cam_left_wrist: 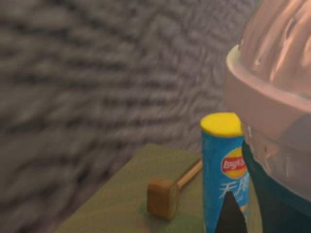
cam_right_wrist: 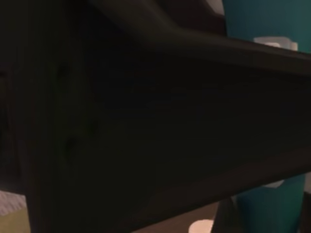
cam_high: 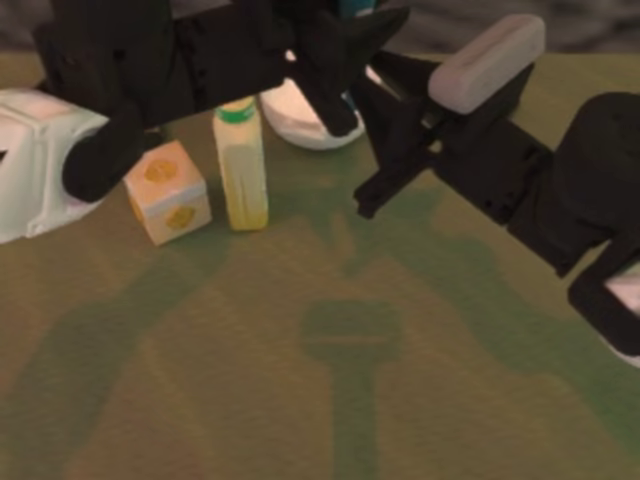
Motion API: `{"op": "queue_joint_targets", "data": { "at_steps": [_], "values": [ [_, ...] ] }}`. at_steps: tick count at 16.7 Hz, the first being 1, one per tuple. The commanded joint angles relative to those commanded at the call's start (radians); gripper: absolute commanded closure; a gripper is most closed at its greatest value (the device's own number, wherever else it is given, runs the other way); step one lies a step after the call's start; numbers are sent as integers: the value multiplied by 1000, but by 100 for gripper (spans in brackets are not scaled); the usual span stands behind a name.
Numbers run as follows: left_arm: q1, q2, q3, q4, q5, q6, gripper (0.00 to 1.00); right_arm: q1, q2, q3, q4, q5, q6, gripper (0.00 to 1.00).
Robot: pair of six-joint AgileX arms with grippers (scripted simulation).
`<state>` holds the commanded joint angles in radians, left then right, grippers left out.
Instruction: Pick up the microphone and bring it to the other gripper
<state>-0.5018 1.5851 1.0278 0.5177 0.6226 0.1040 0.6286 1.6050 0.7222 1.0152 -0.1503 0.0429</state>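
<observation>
The microphone is held high above the table, near the back. Its teal handle shows by the black fingers of my left gripper [cam_high: 335,100], which is shut on it. In the left wrist view the white head [cam_left_wrist: 277,92] and teal handle [cam_left_wrist: 274,204] fill one side beside one black fingertip [cam_left_wrist: 231,217]. My right gripper [cam_high: 366,146], the other gripper, reaches in from the right with its fingers closed on the microphone's handle. The right wrist view is mostly dark, with the teal handle [cam_right_wrist: 265,19] and its white button strip [cam_right_wrist: 273,44] just behind a black finger.
A yellow bottle [cam_high: 242,170] with a green cap and a white cube [cam_high: 168,190] with orange marks stand on the green table at the back left, below the left arm. The left wrist view also shows a blue crisps can [cam_left_wrist: 222,170] and a wooden mallet [cam_left_wrist: 163,196].
</observation>
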Motion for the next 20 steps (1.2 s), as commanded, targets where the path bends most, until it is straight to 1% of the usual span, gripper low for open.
{"op": "queue_joint_targets", "data": {
  "at_steps": [10,11,20],
  "values": [
    [0,0,0,0,0,0,100,0,0,0,0,0,0,2],
    [0,0,0,0,0,0,100,0,0,0,0,0,0,0],
    [2,-5,3,-2,-2,3,100,-4,3,-6,-1,3,-3,0]
  ]
}}
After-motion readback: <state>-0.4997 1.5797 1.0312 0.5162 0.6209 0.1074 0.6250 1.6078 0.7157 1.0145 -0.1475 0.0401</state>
